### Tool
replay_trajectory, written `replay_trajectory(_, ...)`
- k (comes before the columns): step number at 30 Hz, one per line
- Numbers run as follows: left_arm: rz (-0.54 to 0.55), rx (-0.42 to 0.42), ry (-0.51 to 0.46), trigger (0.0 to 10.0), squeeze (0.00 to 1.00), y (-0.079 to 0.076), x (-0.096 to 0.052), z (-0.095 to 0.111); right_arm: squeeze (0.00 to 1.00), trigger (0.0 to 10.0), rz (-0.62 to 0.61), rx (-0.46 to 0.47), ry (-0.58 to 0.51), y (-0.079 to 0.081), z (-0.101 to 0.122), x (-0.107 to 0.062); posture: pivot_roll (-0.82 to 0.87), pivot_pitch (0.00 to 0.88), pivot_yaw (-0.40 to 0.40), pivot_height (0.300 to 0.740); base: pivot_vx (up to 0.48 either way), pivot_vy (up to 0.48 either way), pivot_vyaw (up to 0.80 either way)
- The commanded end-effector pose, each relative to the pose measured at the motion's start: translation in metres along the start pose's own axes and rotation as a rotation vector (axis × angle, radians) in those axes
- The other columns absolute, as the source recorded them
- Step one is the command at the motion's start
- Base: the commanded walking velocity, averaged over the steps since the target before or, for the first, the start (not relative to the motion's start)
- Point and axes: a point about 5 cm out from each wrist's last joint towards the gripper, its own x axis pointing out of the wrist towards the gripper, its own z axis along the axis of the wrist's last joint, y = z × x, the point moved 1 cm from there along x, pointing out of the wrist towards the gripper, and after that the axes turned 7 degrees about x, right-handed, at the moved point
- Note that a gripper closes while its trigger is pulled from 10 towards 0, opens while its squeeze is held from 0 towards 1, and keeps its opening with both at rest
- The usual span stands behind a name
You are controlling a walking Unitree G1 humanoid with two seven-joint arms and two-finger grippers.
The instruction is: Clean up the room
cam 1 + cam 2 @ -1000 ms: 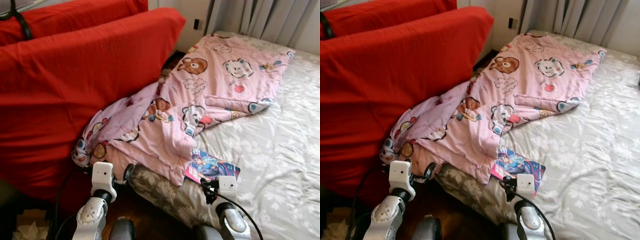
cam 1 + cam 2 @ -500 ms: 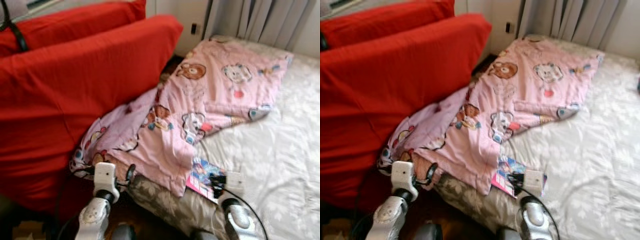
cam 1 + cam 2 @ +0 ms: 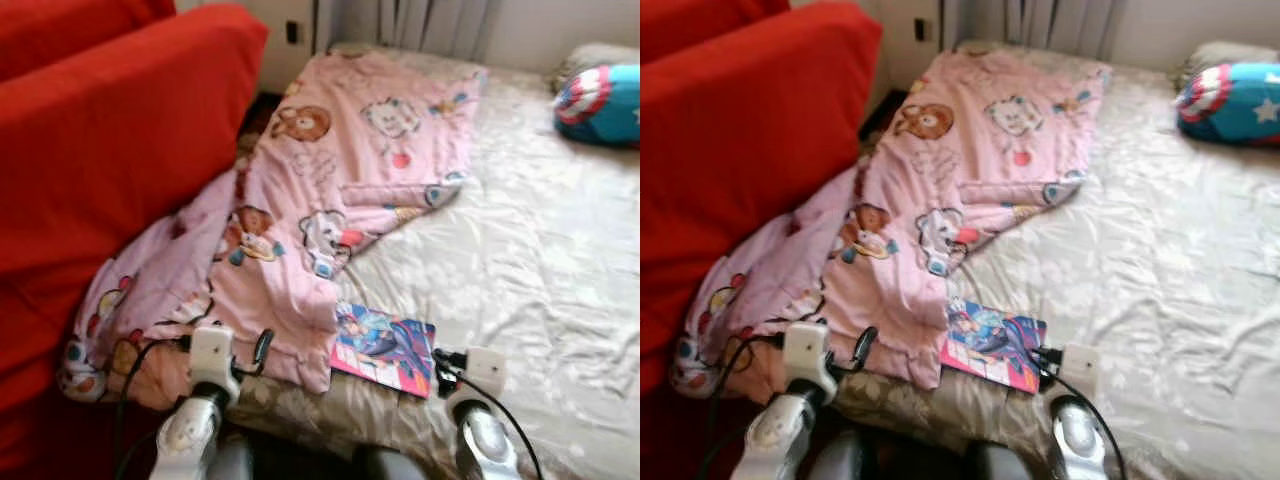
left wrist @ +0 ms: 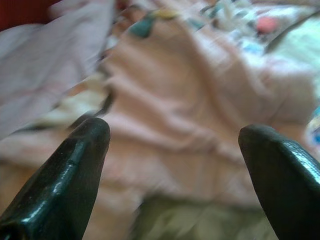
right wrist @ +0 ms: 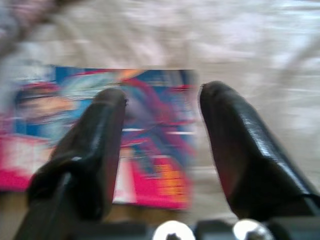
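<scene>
Bed (image 3: 540, 250): pale floral sheet, wrinkled.

Blanket (image 3: 330, 180): pink, bear print, long axis running from the bed's near left edge up toward the curtains (image 3: 400, 15); its near end spills off the bed against the red sofa (image 3: 110, 140).

Book (image 3: 383, 347): colourful cartoon cover, flat on the sheet near the bed's front edge, just beside the blanket's lower corner, long axis roughly across the bed and slightly tilted.

Pillow (image 3: 600, 100): blue with a red-and-white shield, at the far right of the bed.

Left gripper (image 4: 172, 150): fingers spread wide apart, empty, over the blanket's near folds.

Right gripper (image 5: 160, 130): fingers parted, grasping nothing, poised at the book's right-hand end.
</scene>
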Motion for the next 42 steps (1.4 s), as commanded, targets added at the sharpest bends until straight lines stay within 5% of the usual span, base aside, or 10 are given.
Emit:
replay_trajectory(1, -0.007, -0.020, 0.006, 10.0, 0.00, -0.003, -0.004, -0.001, 0.00, 10.0, -0.072, 0.007, 0.037, -0.021, -0.010, -0.008, -0.01, 0.203, -0.015, 0.639, 0.000, 0.000, 0.00)
replay_trajectory(12, -0.026, -0.009, -0.014, 10.0, 0.00, -0.003, -0.007, 0.009, 0.00, 10.0, -0.129, 0.093, 0.084, -0.035, -0.008, -0.003, 0.03, 0.291, 0.018, 0.639, 0.000, 0.000, 0.00)
replay_trajectory(13, -0.033, -0.004, -0.022, 10.0, 0.00, -0.003, -0.010, 0.012, 0.65, 10.0, -0.133, 0.127, 0.088, -0.035, -0.007, -0.001, 0.04, 0.307, 0.027, 0.639, 0.000, 0.000, 0.00)
replay_trajectory(14, -0.038, -0.003, -0.023, 10.0, 0.00, -0.003, -0.011, 0.013, 0.91, 10.0, -0.131, 0.133, 0.089, -0.034, -0.006, 0.000, 0.04, 0.312, 0.029, 0.639, 0.000, 0.000, 0.00)
replay_trajectory(15, -0.046, 0.001, -0.021, 10.0, 0.00, -0.004, -0.015, 0.014, 1.00, 10.0, -0.125, 0.139, 0.088, -0.033, -0.004, 0.002, 0.05, 0.334, 0.040, 0.639, 0.000, 0.000, 0.00)
replay_trajectory(18, -0.059, 0.007, -0.017, 10.0, 0.00, -0.004, -0.021, 0.016, 1.00, 10.0, -0.117, 0.148, 0.086, -0.031, -0.001, 0.004, 0.06, 0.352, 0.050, 0.639, 0.000, 0.000, 0.00)
replay_trajectory(19, -0.067, 0.011, -0.014, 10.0, 0.00, -0.004, -0.025, 0.017, 0.82, 10.0, -0.102, 0.152, 0.084, -0.029, 0.000, 0.006, 0.07, 0.365, 0.055, 0.639, 0.000, 0.000, 0.00)
replay_trajectory(21, -0.070, 0.012, -0.013, 10.0, 0.00, -0.004, -0.027, 0.017, 0.82, 10.0, -0.095, 0.154, 0.082, -0.028, 0.001, 0.006, 0.07, 0.365, 0.055, 0.639, 0.000, 0.000, 0.00)
replay_trajectory(22, -0.073, 0.020, -0.009, 10.0, 0.00, -0.002, -0.031, 0.019, 0.00, 10.0, -0.064, 0.160, 0.071, -0.022, 0.007, 0.010, 0.08, 0.390, 0.067, 0.639, 0.000, 0.000, 0.00)
replay_trajectory(42, -0.044, 0.058, 0.079, 10.0, 0.00, 0.015, -0.068, 0.021, 0.00, 10.0, -0.070, 0.243, -0.098, -0.037, 0.040, 0.018, 0.13, 0.442, 0.100, 0.639, 0.000, 0.000, 0.00)
